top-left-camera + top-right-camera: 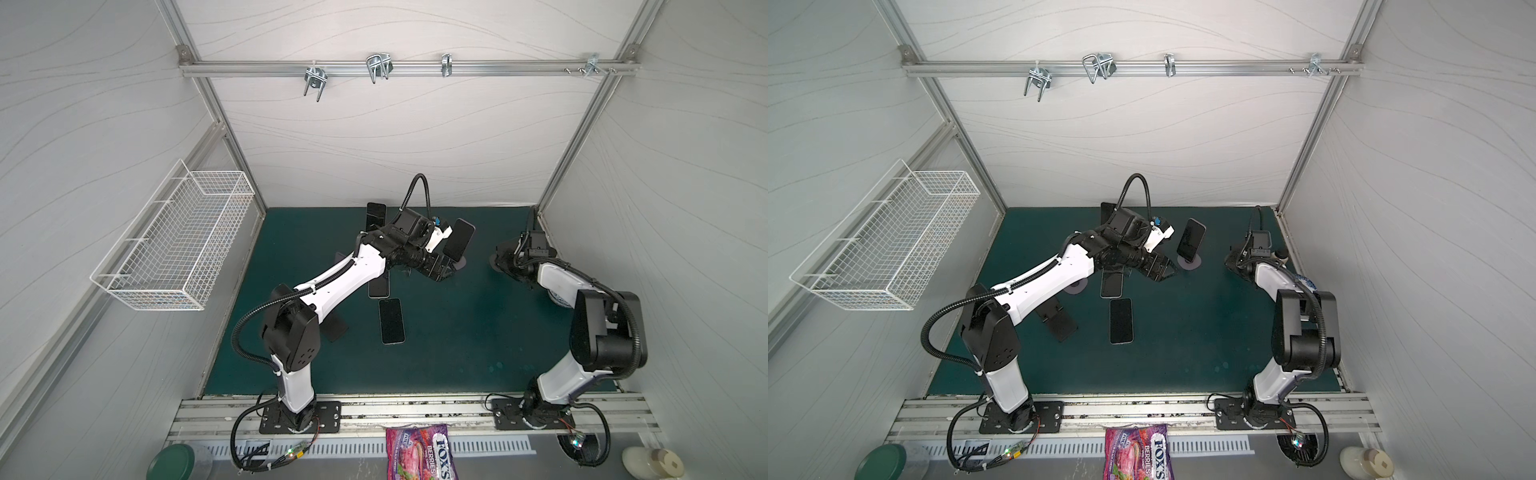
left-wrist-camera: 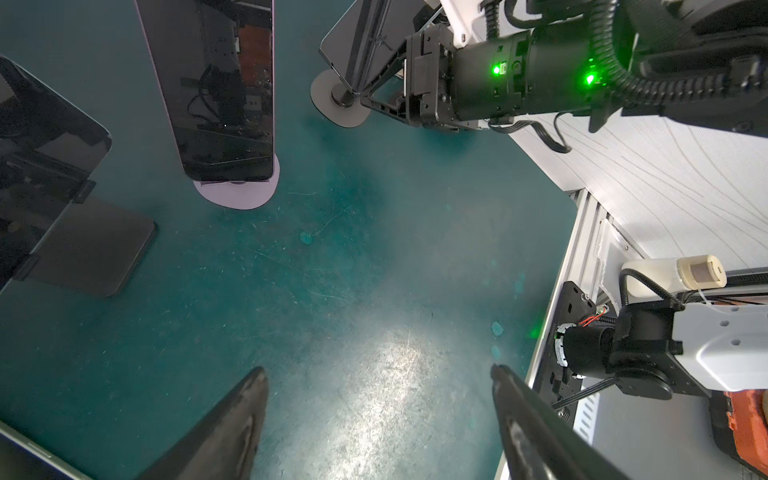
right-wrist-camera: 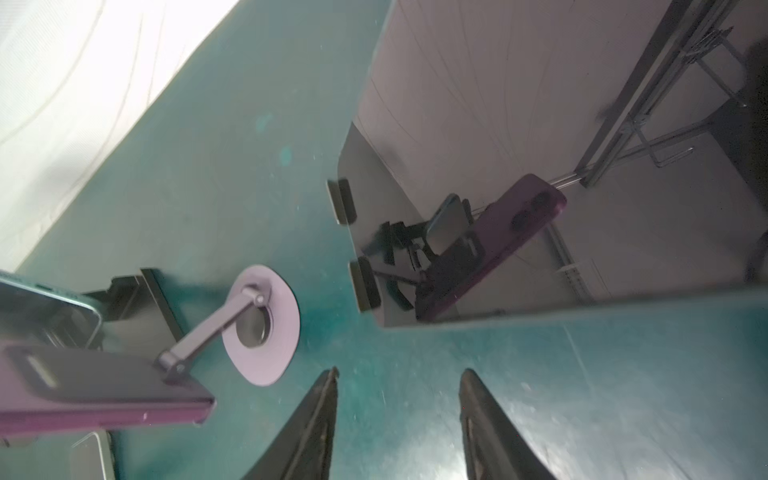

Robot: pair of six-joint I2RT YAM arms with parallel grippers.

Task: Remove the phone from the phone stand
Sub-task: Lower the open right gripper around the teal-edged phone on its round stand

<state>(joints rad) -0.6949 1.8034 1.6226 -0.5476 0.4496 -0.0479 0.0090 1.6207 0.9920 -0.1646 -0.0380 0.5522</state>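
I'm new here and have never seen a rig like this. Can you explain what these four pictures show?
Two robot arms are bolted at the front of a green mat: the left arm and the right arm. Two pictures look down from overhead and are nearly identical. The other two come from cameras on the arms' wrists. Each arm ends in a two-fingered pincer. The left pincer and the right pincer are both open, holding nothing. On the mat, a flat phone lies loose, and a propped phone leans on a phone stand with a round base. The job is to lift a phone off its stand.
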